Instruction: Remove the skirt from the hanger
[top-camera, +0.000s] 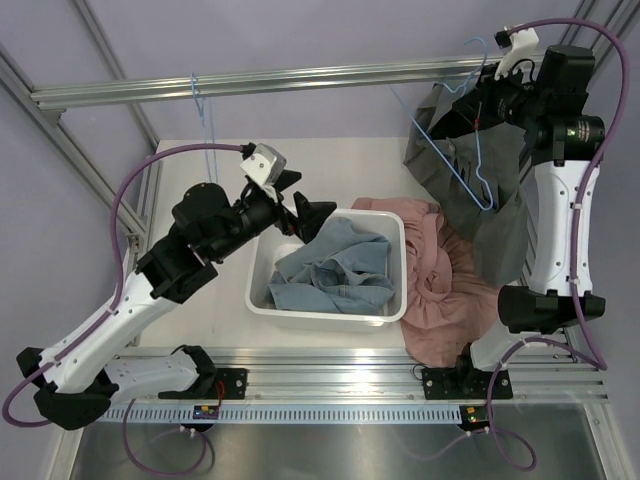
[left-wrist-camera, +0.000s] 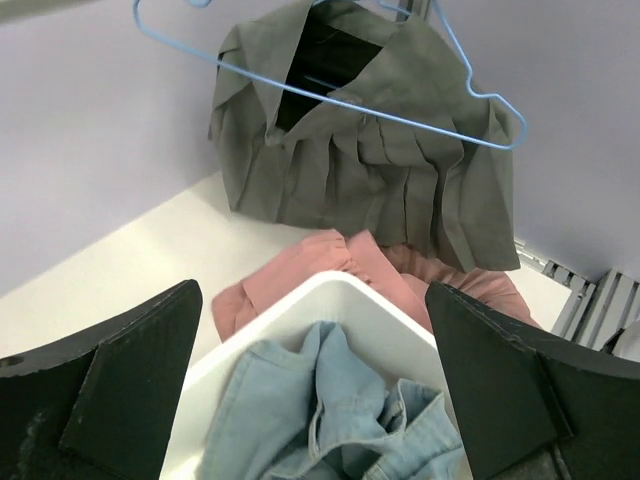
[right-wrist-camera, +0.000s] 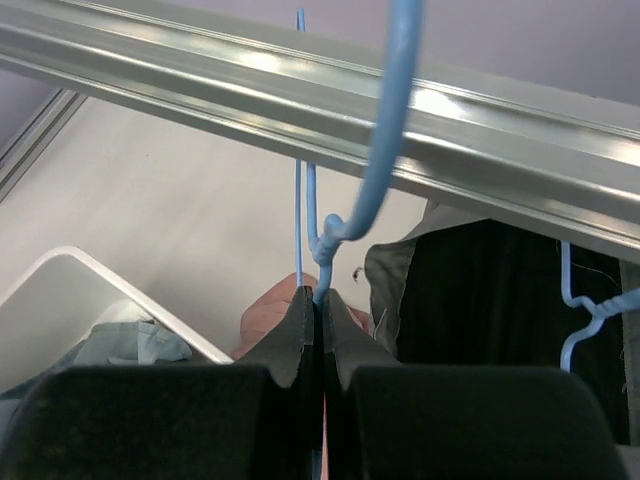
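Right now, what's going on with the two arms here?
The right gripper is shut on the neck of the blue hanger, whose hook is up at the rail. The grey-green skirt is not off it yet. The left gripper is open, holding nothing, above the white bin of blue denim. A pink garment lies beside the bin.

No legible text, label, brand or number in any of the three views.

Top view: there are faint pale marks on the black motor housing (top-camera: 580, 128) at upper right, too small to read. Two small boards (top-camera: 208, 410) on the front rail (top-camera: 350, 412) show coloured specks only, with no characters resolvable.

Both wrist views: no print on any visible surface.
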